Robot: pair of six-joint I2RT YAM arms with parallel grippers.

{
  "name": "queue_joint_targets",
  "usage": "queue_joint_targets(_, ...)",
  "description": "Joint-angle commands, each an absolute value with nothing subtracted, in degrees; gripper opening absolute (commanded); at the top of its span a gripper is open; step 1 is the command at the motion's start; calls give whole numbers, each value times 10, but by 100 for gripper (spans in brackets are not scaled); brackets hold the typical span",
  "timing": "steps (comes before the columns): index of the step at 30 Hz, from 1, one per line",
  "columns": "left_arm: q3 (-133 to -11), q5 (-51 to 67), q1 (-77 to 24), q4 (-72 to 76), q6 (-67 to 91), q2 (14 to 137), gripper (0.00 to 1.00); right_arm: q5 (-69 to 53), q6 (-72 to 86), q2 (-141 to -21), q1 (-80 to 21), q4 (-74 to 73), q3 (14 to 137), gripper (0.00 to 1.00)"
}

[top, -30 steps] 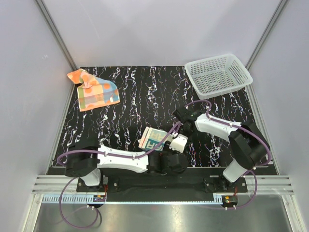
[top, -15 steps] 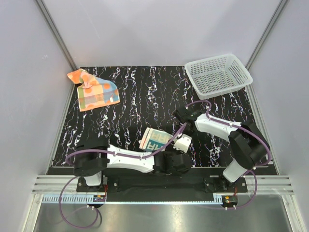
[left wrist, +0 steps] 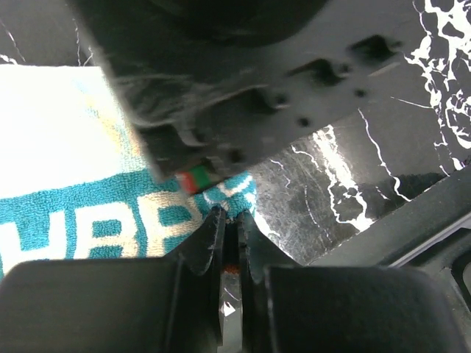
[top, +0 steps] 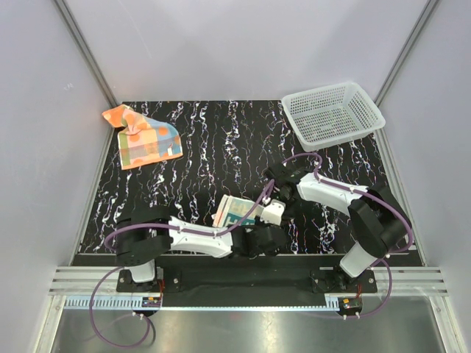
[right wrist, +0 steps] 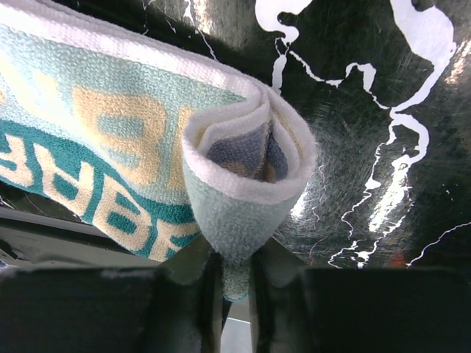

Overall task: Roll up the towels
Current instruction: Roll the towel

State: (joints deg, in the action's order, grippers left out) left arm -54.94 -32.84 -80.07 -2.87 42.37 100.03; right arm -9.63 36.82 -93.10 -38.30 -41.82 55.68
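Observation:
The cream towel [top: 234, 211] with teal lettering lies partly rolled near the table's front middle. In the right wrist view, my right gripper [right wrist: 235, 254] is shut on the lower fold of its rolled end [right wrist: 246, 147]. The right gripper [top: 263, 202] reaches the towel from the right. My left gripper [left wrist: 234, 215] has its jaws nearly together, nipping the cream towel's [left wrist: 88, 228] teal edge at the tips. It [top: 256, 223] comes in from the front. The orange patchwork towel [top: 143, 140] lies flat and crumpled at the far left, away from both arms.
A white mesh basket [top: 333, 112] stands at the far right corner of the black marbled table [top: 221, 147]. Grey walls close in both sides. The right gripper's body hangs just above the left gripper's fingers in the left wrist view.
The left gripper was open and has closed at the cream towel's edge, its wrist shifting slightly. The right arm and both towels have hardly moved.

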Motion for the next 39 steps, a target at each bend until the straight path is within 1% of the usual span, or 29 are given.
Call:
queue_joint_targets(1, -517, -293, -782, 29, 439, 972, 0, -108, 367, -925, -387, -432, 571, 22)
queue_joint_targets(2, -509, -274, -779, 45, 442, 967, 0, -102, 368, -925, -387, -441, 576, 35)
queue_joint_targets(5, -466, -237, -762, 83, 465, 946, 0, -67, 372, -924, -387, -465, 592, 68)
queue_joint_targets(8, -439, -217, -751, 99, 486, 928, 0, -28, 375, -914, -381, -488, 614, 74)
queue_joint_targets(11, -418, -202, -744, 117, 499, 917, 0, 18, 393, -886, -363, -490, 619, 75)
queue_joint_targets(14, -387, -168, -729, 158, 522, 909, 0, 27, 412, -836, -338, -462, 592, 75)
queue_joint_targets(16, -370, -147, -710, 183, 547, 904, 0, 2, 414, -784, -316, -429, 566, 74)
queue_joint_targets(18, -339, -117, -697, 225, 573, 900, 0, -64, 417, -747, -309, -363, 517, 73)
queue_joint_targets(20, -319, -99, -680, 251, 585, 898, 0, -96, 424, -692, -308, -297, 464, 70)
queue_joint_targets(22, -323, -103, -671, 231, 601, 895, 0, -122, 456, -643, -308, -257, 424, 66)
queue_joint_targets(23, -324, -101, -667, 211, 609, 894, 0, -133, 467, -629, -308, -202, 378, 65)
queue_joint_targets(25, -311, -84, -652, 228, 634, 893, 0, -174, 501, -607, -308, -137, 330, 65)
queue_joint_targets(26, -306, -66, -648, 244, 642, 893, 0, -183, 510, -608, -308, -90, 295, 65)
queue_joint_targets(29, -301, -41, -634, 251, 661, 896, 0, -206, 526, -637, -308, -15, 251, 64)
queue_joint_targets(35, -268, -4, -608, 307, 704, 903, 0, -217, 540, -705, -309, 89, 220, 68)
queue_joint_targets(39, -257, 20, -601, 328, 715, 916, 0, -221, 546, -738, -311, 135, 213, 68)
